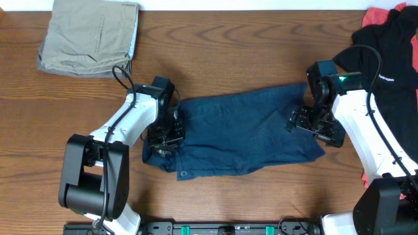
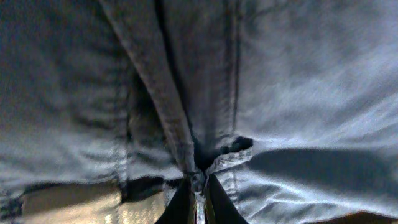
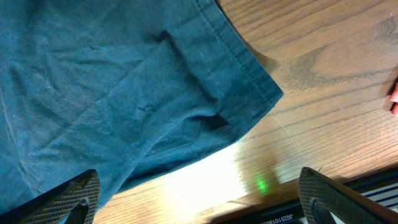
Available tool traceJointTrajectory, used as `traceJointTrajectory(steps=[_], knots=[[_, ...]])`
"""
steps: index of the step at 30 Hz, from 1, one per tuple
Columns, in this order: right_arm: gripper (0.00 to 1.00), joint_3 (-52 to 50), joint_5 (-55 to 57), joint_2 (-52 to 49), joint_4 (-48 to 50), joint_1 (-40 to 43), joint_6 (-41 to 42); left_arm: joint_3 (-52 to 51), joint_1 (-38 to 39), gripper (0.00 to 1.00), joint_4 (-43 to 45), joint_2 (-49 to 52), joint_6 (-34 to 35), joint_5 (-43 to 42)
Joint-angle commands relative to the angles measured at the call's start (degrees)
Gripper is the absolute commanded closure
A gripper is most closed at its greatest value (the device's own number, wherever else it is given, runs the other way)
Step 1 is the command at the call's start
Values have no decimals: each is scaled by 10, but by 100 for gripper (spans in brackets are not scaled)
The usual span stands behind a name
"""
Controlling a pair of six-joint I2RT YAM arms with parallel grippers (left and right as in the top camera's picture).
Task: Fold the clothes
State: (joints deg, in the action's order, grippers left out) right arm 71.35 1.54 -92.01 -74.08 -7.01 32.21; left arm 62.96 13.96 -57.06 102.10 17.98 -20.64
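Navy denim garment (image 1: 241, 134) spread flat mid-way across the wooden table (image 1: 228, 59), one of my claws at each end.
Far left: folded khaki trousers (image 1: 88, 36), well apart. My left claw (image 1: 164, 134) is pinched tight on a ridge of the garment's left edge. My right claw (image 1: 313, 123) is spread wide over the right hem corner, gripping nothing. Far right: black T-shirt (image 1: 392, 59).

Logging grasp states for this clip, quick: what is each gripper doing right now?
Left gripper: closed, pinching a fold of the blue garment.
Right gripper: open above the garment's edge, holding nothing.
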Motion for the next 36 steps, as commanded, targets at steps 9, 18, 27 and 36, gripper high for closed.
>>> traceJointTrajectory(steps=[9,18,27,36], knots=[[11,-14,8,2,24,-7,-6,69,1,94,-96,-119,-3,8],[14,-74,-5,2,89,-32,-5,70,-7,94,-136,-153,1,70],[39,-161,-68,2,233,-64,-2,94,-22,94,-171,-154,1,104],[99,-211,-121,-4,312,-75,16,96,-25,94,-167,-153,1,128]])
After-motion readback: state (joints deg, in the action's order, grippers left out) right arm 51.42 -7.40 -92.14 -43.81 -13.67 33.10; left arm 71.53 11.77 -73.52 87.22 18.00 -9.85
